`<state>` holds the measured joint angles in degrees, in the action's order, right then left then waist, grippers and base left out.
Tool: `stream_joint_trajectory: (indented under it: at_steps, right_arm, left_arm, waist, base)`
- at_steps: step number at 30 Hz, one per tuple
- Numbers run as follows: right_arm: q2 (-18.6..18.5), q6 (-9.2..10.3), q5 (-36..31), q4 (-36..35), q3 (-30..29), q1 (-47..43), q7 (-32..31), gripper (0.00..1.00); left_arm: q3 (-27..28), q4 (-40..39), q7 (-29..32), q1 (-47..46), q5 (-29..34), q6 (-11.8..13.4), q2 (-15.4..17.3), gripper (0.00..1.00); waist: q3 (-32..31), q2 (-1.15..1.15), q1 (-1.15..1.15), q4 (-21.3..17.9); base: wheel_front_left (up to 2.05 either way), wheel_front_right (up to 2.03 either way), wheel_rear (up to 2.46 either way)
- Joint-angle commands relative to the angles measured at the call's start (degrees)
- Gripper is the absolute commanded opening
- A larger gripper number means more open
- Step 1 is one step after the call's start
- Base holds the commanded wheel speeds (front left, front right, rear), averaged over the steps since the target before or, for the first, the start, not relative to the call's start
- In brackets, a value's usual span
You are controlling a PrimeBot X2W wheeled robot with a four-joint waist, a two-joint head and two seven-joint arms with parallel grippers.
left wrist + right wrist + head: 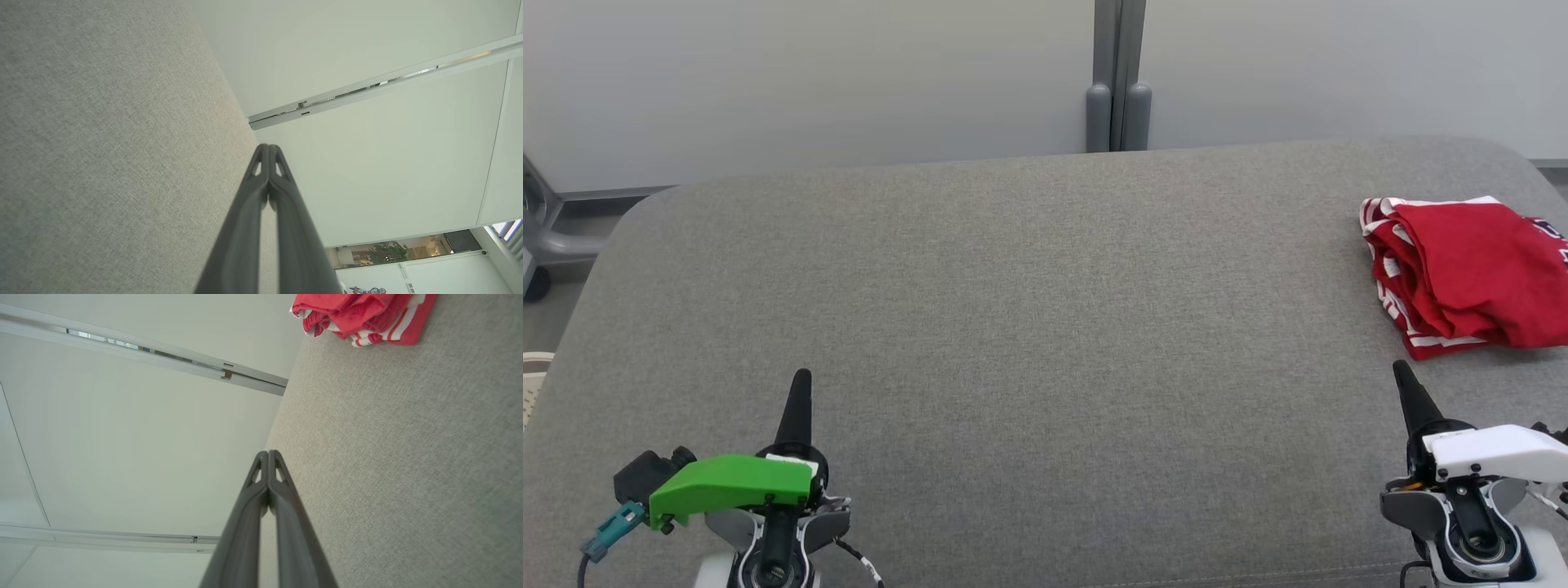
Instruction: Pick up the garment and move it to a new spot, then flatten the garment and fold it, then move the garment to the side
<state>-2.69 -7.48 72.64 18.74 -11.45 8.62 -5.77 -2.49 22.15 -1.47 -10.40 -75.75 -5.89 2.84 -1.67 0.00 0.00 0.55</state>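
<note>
Head view: left end effector (800, 377) is seen at lower left, fingers pressed together tip to tip and pointed up-frame, leaned slightly inward. A green wrist housing (731, 483) is mounted behind it. The right end effector (1401, 369) is seen at lower right, likewise closed and leaned slightly inward, with a white wrist housing (1499, 451) behind. Closed fingers (245, 228) are confirmed in both wrist views.

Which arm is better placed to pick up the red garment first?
Right. The red garment lies bunched at the right of the grey surface, just ahead of the right claw; the left claw is far across it. Both claws are shut.
</note>
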Motion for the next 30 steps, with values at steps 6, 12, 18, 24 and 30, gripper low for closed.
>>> stream_joint_trajectory:
  at_steps: [6,12,18,24,30]
  right_arm:
    - [-0.3,-0.03,3.7,0.3,-0.8,1.7,-1.2,0.00]
    - [-0.3,-0.03,6.4,0.6,-1.4,2.3,-2.1,0.00]
    - [-0.3,-0.03,9.0,1.0,-1.9,2.9,-3.0,0.00]
    - [-0.3,-0.03,11.5,1.3,-2.4,3.5,-3.8,0.00]
    - [-0.3,-0.02,13.5,1.5,-2.8,3.9,-4.4,0.00]
  left_arm:
    - [0.6,0.1,0.9,-2.3,-3.6,-0.6,0.1,0.00]
    - [1.0,0.4,1.4,-3.2,-6.5,-0.8,0.1,0.00]
    - [1.4,0.7,2.0,-4.0,-9.2,-1.1,0.1,0.00]
    - [1.7,1.0,2.5,-4.7,-11.7,-1.3,0.1,0.00]
    - [1.9,1.2,2.9,-5.2,-13.6,-1.4,0.1,0.00]
  waist:
    - [0.3,0.00,0.00,-0.1]
    - [0.6,0.00,0.00,-0.2]
    - [1.0,0.00,0.00,-0.3]
    - [1.3,0.00,0.00,-0.3]
    - [1.5,0.00,0.00,-0.4]
  base:
    - [0.00,0.00,0.00]
    - [0.00,0.00,0.00]
    - [0.00,0.00,0.00]
    - [0.00,0.00,0.00]
    - [0.00,0.00,0.00]
